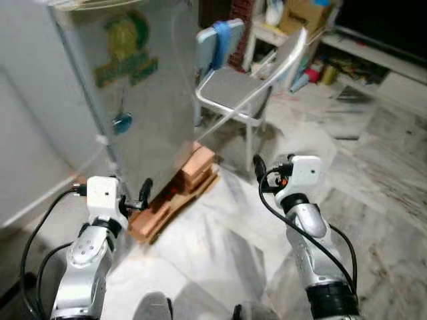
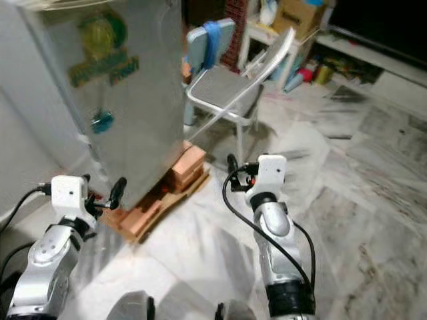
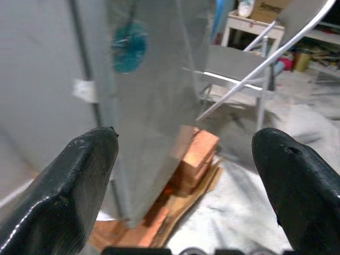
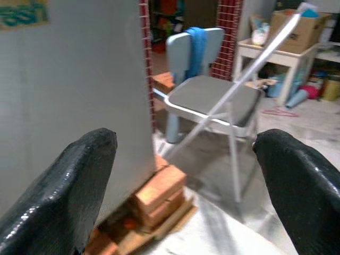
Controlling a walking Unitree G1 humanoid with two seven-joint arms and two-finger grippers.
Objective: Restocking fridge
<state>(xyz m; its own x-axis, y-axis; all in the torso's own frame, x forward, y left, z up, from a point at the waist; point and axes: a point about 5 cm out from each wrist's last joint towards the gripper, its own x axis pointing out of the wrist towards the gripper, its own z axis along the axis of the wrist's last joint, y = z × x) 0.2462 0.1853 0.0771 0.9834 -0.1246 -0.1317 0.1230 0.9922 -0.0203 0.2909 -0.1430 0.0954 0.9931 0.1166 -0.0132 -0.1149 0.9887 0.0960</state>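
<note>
A grey fridge [image 1: 133, 100] stands closed straight ahead, with a green sticker [image 1: 123, 47] and a round blue magnet [image 1: 122, 122] on its front. It rests on stacked bricks [image 1: 193, 170] and cardboard. My left gripper [image 1: 141, 195] is raised near the fridge's lower corner, a short way from it. In the left wrist view its fingers [image 3: 79, 180] stand wide apart with nothing between them. My right gripper [image 1: 259, 167] hovers to the right of the fridge, level with the bricks. It is open and holds nothing, as its fingers [image 4: 69, 186] show in the right wrist view.
A folding metal chair [image 1: 233, 87] stands just right of the fridge, and behind it a small chair with a blue cloth [image 1: 220, 40] over it. A low shelf with boxes [image 1: 300, 17] and clutter lines the back. Pale marble tile [image 1: 200, 247] covers the floor before me.
</note>
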